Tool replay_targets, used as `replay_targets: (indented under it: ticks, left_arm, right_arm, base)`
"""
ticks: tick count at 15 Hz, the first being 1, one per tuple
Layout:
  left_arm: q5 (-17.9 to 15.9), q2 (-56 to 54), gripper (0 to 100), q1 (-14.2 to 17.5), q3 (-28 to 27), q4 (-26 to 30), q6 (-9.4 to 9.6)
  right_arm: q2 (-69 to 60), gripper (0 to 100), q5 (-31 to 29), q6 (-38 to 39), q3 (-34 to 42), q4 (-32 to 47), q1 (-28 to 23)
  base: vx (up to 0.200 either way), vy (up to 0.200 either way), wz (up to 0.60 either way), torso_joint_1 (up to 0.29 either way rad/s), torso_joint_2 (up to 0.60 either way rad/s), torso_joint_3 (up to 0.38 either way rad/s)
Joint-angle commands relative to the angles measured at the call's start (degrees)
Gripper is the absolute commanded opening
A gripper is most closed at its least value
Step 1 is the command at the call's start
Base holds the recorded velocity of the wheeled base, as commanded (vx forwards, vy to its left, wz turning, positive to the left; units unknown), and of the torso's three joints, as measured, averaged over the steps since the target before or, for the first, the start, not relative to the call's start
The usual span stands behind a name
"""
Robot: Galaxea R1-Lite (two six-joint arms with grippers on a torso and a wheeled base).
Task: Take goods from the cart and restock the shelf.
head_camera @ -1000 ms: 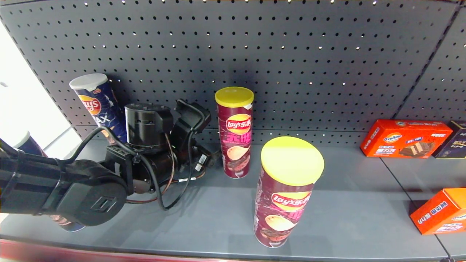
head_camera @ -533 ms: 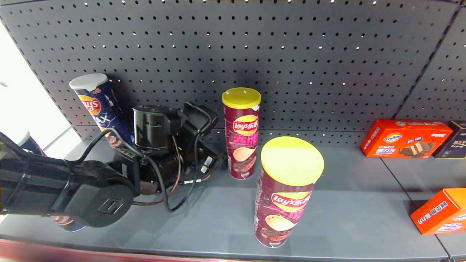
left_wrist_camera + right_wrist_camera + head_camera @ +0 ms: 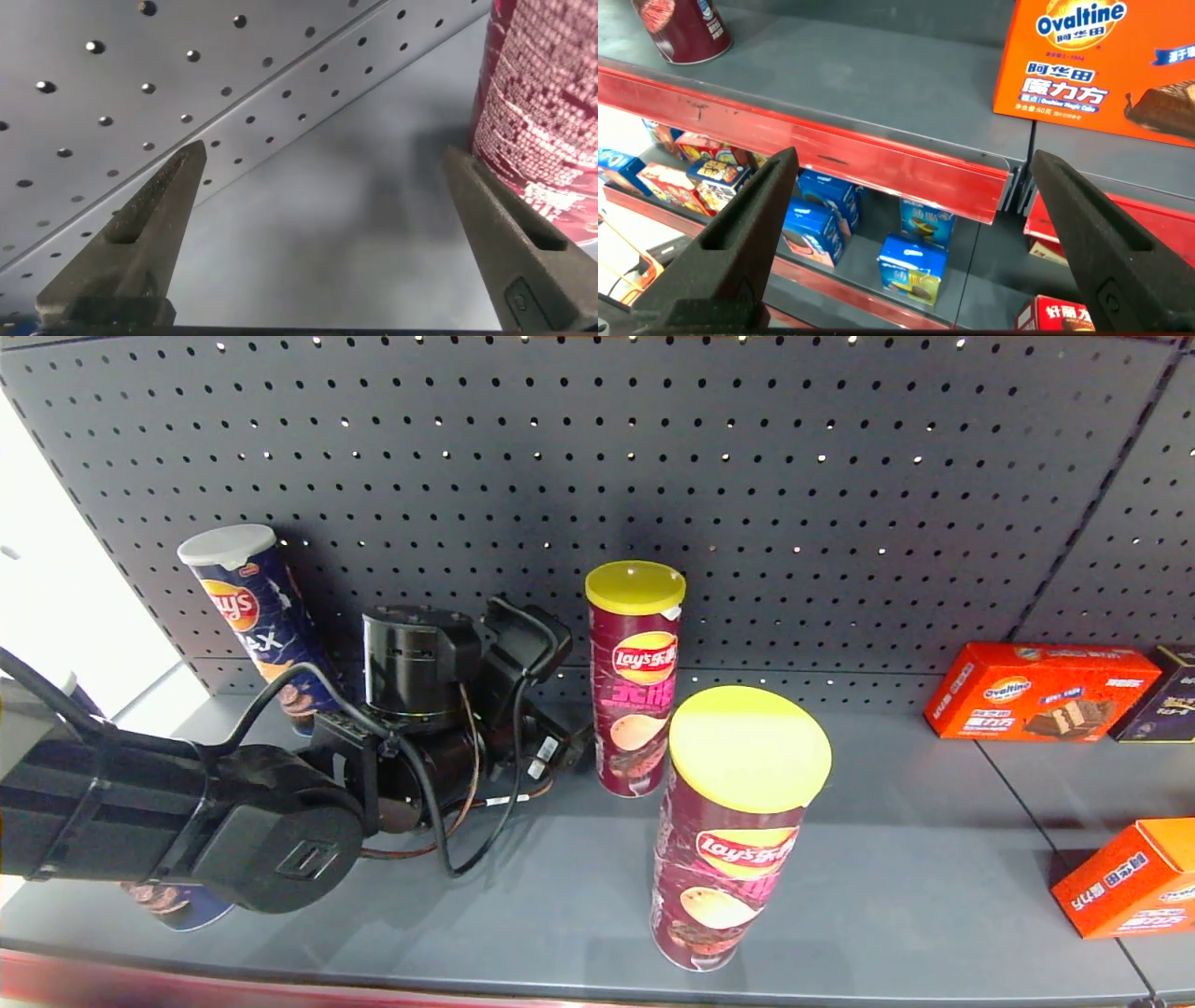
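A maroon chips can with a yellow lid (image 3: pixel 635 681) stands upright at the back of the grey shelf (image 3: pixel 523 905). My left arm lies along the shelf, its wrist (image 3: pixel 420 709) just left of that can. In the left wrist view the left gripper (image 3: pixel 324 154) is open with only bare shelf between its fingers, and the maroon can (image 3: pixel 551 103) stands just outside one finger (image 3: pixel 514 252). A second maroon can (image 3: pixel 738 831) stands nearer the front. My right gripper (image 3: pixel 912 161) hangs open in front of lower shelves.
A blue chips can (image 3: pixel 252 607) leans against the pegboard at the left; another blue can (image 3: pixel 177 905) is partly hidden under my left arm. Orange boxes (image 3: pixel 1036 691) (image 3: pixel 1130 877) lie on the right. A red shelf edge (image 3: pixel 878 149) and blue boxes (image 3: pixel 915 266) sit below the right gripper.
My left arm has slid to the right along the shelf, and the back maroon can has shifted right with it. The front can and the boxes have stayed put.
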Motion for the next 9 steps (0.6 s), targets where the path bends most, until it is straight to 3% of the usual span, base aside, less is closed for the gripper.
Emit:
replay_targets:
  ticks: [1, 9]
  left_arm:
    - [0.0, 0.4, 100, -0.2, -0.5, 0.0, -0.01]
    - [0.0, 2.3, 100, -0.7, -2.0, 0.0, -0.01]
  right_arm:
    - [0.1, 100, 0.0, 0.0, 0.0, 0.0, 0.0]
    - [0.1, 100, 0.0, 0.0, 0.0, 0.0, 0.0]
  base:
    - [0.000, 0.000, 0.00, 0.000, 0.00, 0.000]
    - [0.000, 0.000, 0.00, 0.000, 0.00, 0.000]
